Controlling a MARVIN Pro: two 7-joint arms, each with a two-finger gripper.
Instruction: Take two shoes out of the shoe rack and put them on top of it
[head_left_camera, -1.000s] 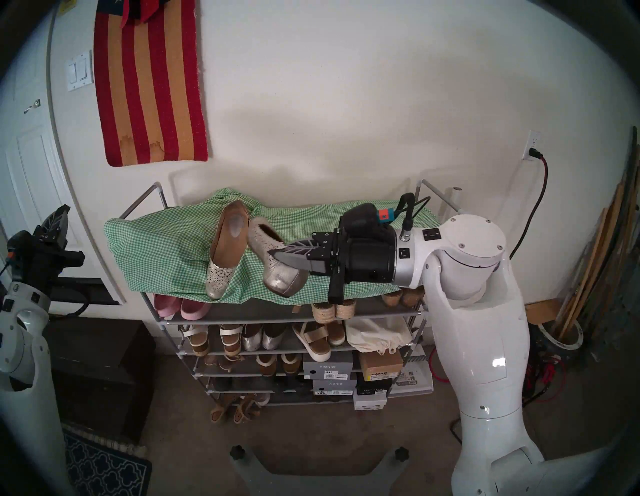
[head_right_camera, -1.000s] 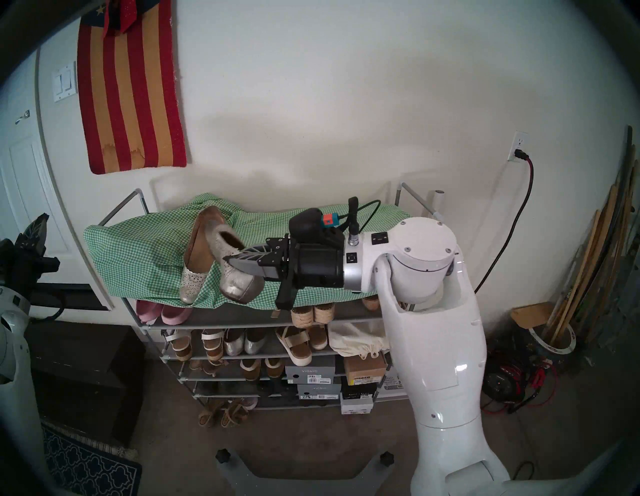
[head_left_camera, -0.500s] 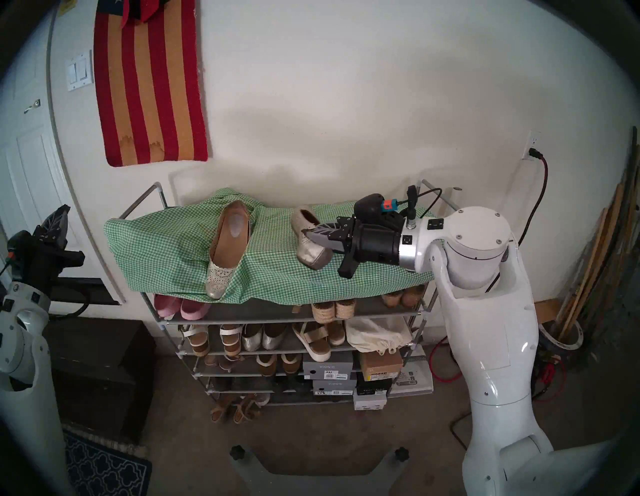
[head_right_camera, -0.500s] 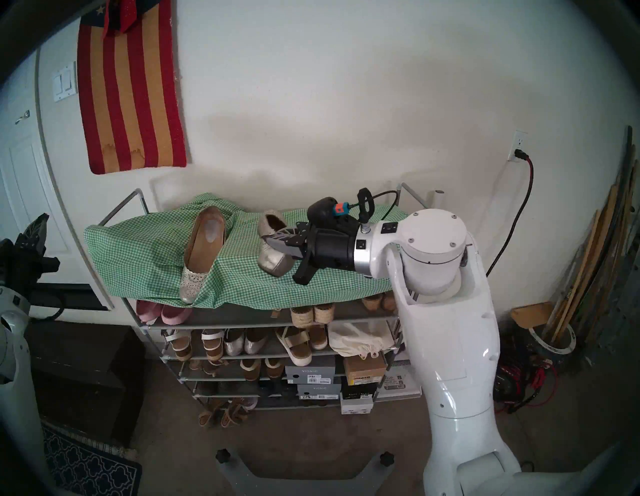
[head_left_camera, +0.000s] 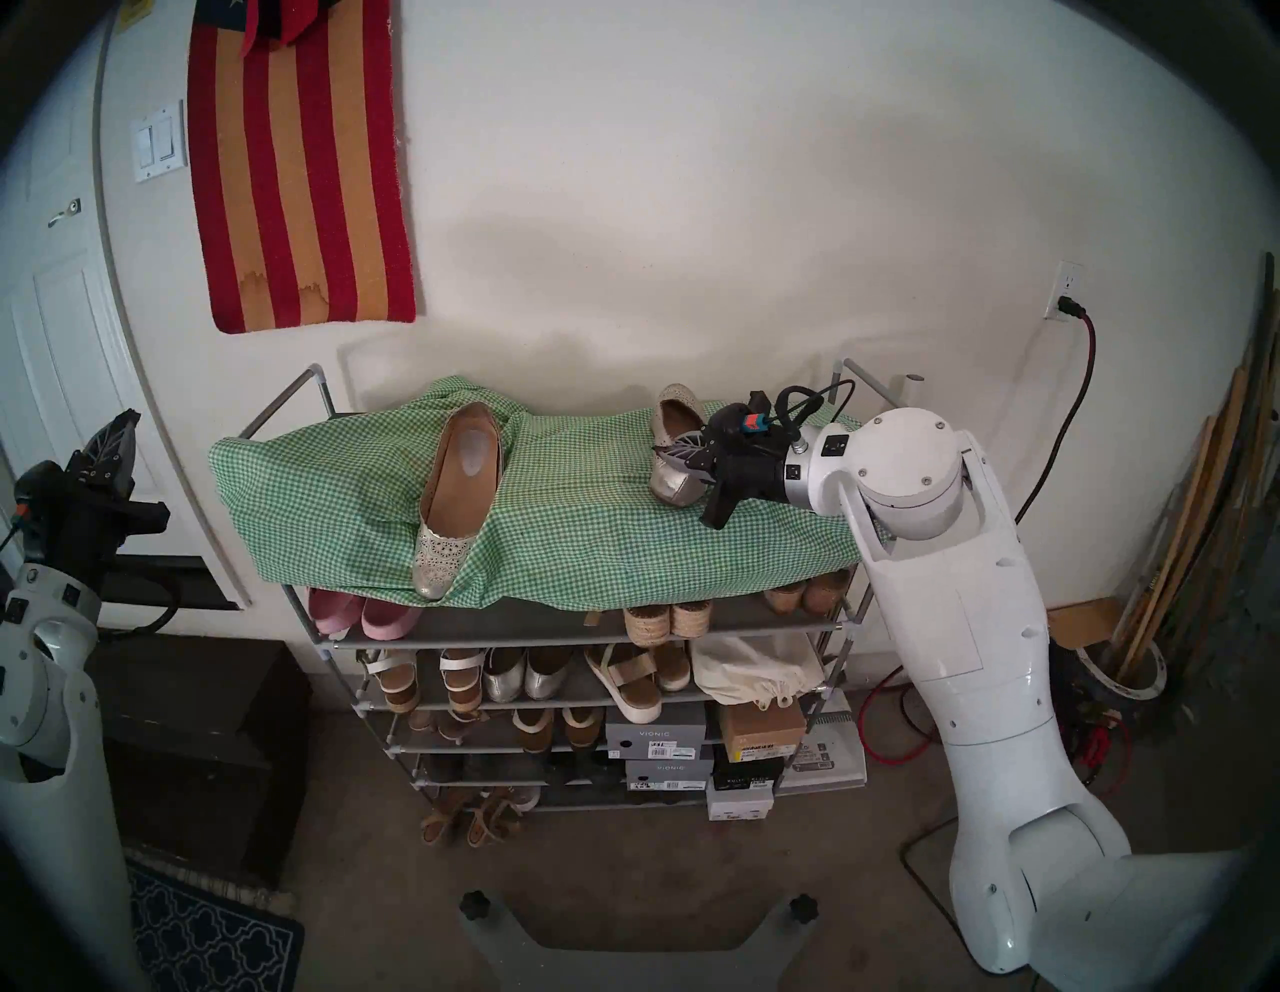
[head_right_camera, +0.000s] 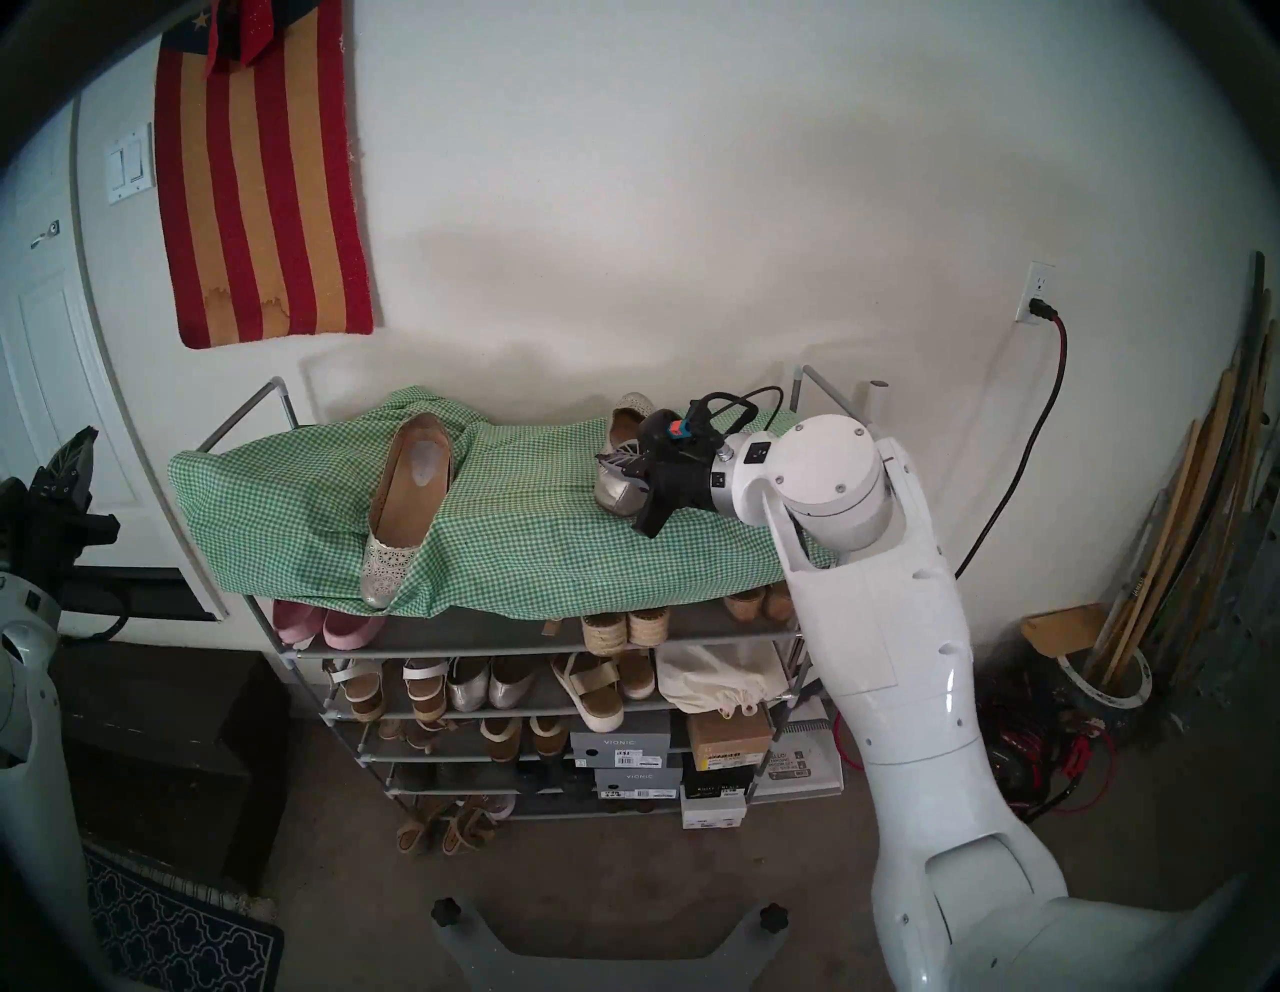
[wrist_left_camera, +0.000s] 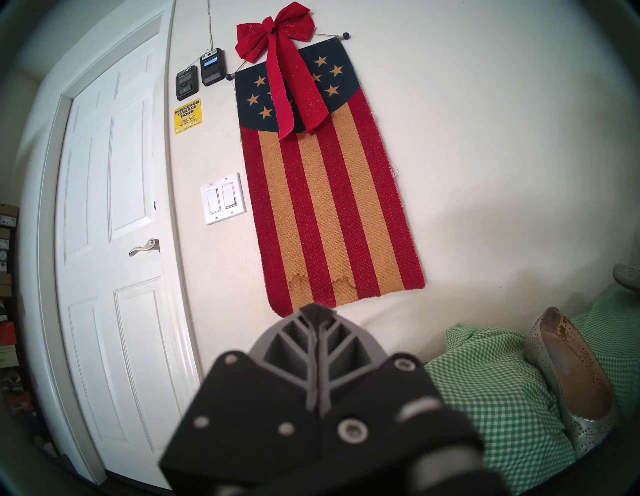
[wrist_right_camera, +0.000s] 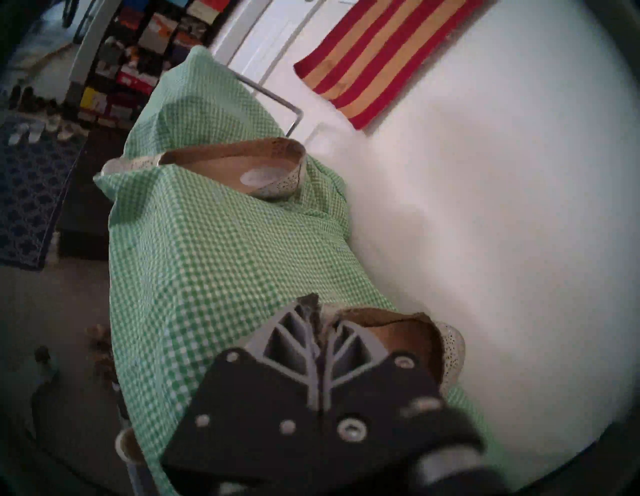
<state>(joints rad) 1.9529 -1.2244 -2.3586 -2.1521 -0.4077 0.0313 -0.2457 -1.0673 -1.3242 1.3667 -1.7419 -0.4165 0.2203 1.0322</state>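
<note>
A white wall with a striped red-and-tan hanging backs the tall shoe rack, whose top tier is draped with a green checked cloth. Far left, well clear of the rack, the left gripper has its jaws pressed together on nothing. On the cloth's left half lies the first perforated silver flat, toe toward the front edge. Further right, the right gripper has its jaws clamped on the side wall of the second flat, just right of the cloth's middle. To finish well, I judge it should lower the shoe until its sole sits flat on the cloth, away from the rear edge, before letting go and backing off without dragging the fabric.
</note>
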